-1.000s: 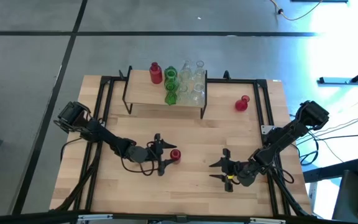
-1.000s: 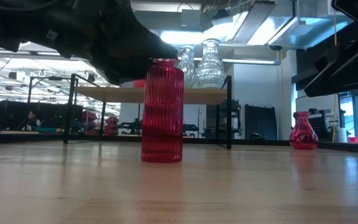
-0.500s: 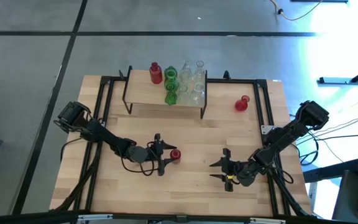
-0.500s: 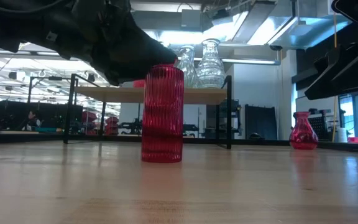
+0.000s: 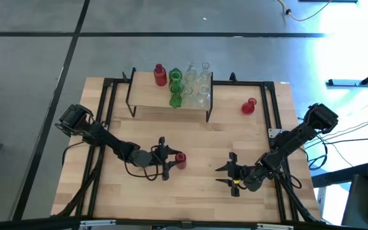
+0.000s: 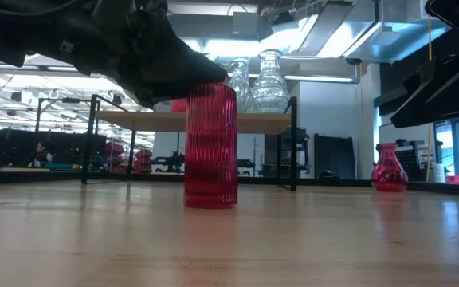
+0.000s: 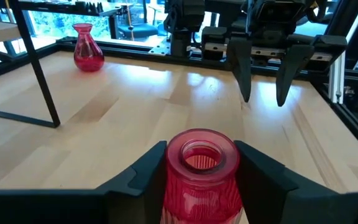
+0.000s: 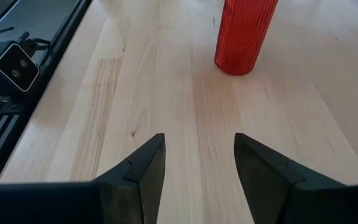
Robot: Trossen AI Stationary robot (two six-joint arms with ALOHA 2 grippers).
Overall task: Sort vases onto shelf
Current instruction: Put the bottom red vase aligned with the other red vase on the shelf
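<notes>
Two dark fingers [image 7: 263,171] of the left gripper [image 7: 201,165] flanking the rim of a ribbed red vase [image 7: 202,168], pressed against both sides of its neck, so closed on it. Seen in the high view at lower centre, left gripper [image 5: 166,159] just left of that vase [image 5: 180,160], the vase upright on the table [image 5: 203,137]. In the low view, centre frame, the same vase [image 6: 211,146] standing on the wood with the dark gripper body covering its top from the upper left. Farther right in the high view, lower right of the table, right gripper [image 5: 225,174] idle above bare wood, jaws parted with nothing between them; same gap visible in the right wrist view [image 8: 199,162], ribbed vase [image 8: 244,34] well ahead at the top of that frame. Toward the upper right of the table, a bulbous red vase [image 5: 249,106] alone, well apart from both arms; visible too at right in the low view [image 6: 389,168] and upper left in the left wrist view [image 7: 88,47]. At upper centre of the high view, the shelf [image 5: 149,96] carrying one red vase [image 5: 160,75], green vases [image 5: 176,85] beside it, and clear vases [image 5: 201,83] clustered at its right end.
</notes>
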